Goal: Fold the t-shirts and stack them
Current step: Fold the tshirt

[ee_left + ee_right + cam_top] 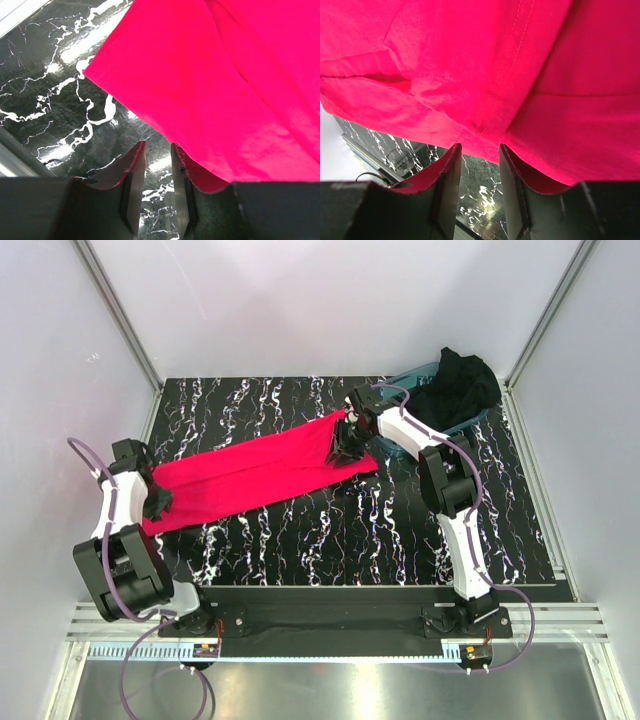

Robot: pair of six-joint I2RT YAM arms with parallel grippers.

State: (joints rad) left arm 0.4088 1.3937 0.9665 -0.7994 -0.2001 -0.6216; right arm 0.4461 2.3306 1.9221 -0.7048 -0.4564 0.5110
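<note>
The red shirt [255, 472] stretches between both grippers [158, 503] [347, 443], each seemingly pinching an end.

Shirt [250, 475] mid-table; other shirt [457, 383] prob. in tub [416, 374].

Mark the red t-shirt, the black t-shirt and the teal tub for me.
red t-shirt [250, 478]: top external view, middle of the stretched cloth.
black t-shirt [458, 385]: top external view, centre of the bunched heap.
teal tub [412, 376]: top external view, exposed left rim beside the black cloth.
</note>
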